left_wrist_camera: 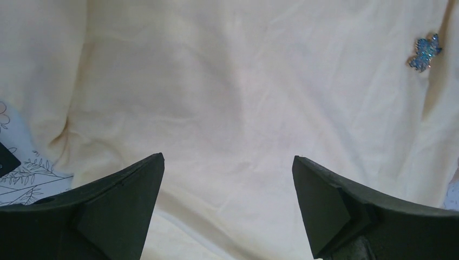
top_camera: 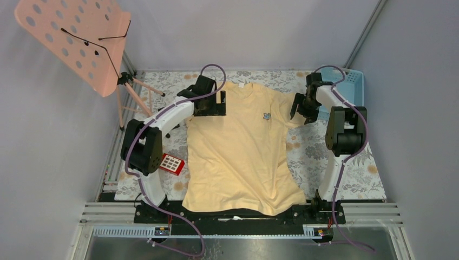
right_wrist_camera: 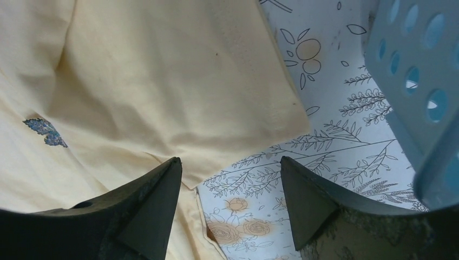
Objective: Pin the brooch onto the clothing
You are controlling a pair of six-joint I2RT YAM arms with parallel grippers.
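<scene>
Here the brooch (top_camera: 266, 116) is seen on the clothing (top_camera: 238, 162), left of the nearer, released right gripper (right_wrist_camera: 230, 184), with the left gripper (left_wrist_camera: 227, 184) likewise released.

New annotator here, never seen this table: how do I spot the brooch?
Find the cream T-shirt spread across the floral table. On its chest, below-right of the neckline, sits the brooch. It is the only small, glittery blue-silver speck on plain cloth.

The brooch (left_wrist_camera: 425, 53) is seen on the clothing (left_wrist_camera: 243, 97) at two o'clock; the left gripper (left_wrist_camera: 228, 158) is held spread wide.
</scene>
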